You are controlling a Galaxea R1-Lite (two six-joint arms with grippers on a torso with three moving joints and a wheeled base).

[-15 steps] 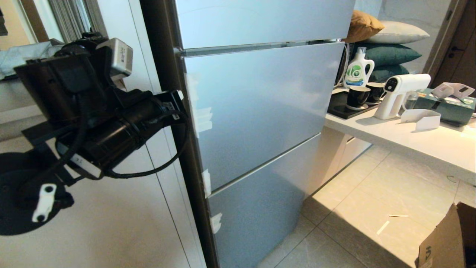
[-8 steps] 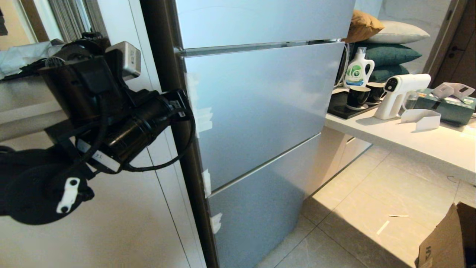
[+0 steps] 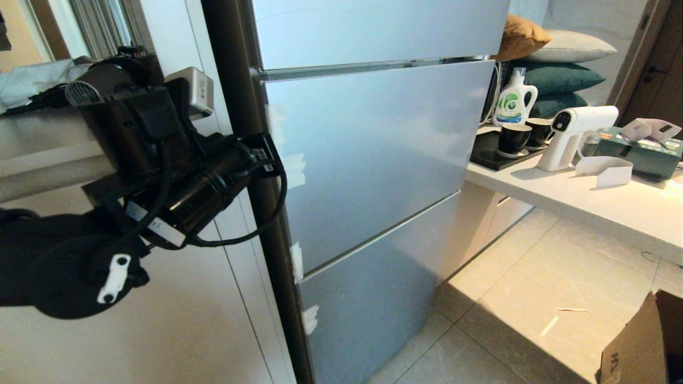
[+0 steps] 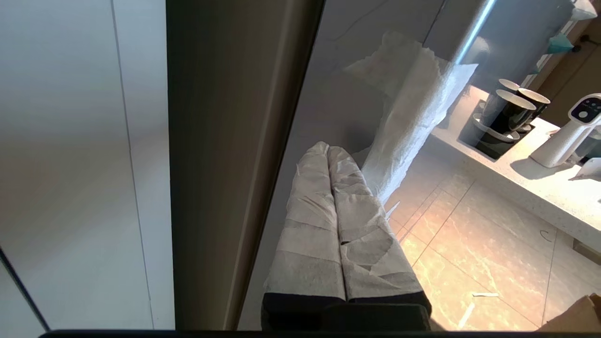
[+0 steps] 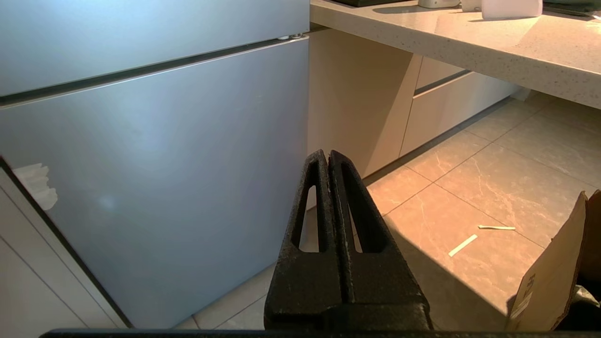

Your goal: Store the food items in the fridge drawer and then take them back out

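Head view: we find the left gripper (image 3: 265, 154) at the taped left edge of the closed fridge drawer (image 3: 368, 160); no food items are visible. Left wrist view: its wrapped fingers (image 4: 324, 197) lie pressed together against that edge, so we judge opening is in hand, and next they must catch the edge and pull. Right wrist view: the right gripper (image 5: 327, 157) hangs closed and idle, low before the fridge's lowest panel (image 5: 155, 159).

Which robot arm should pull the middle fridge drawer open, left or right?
Probably the left. The left gripper is shut, right at the taped left edge of the fridge drawer. The right gripper, also shut, hangs low by the lowest panel.
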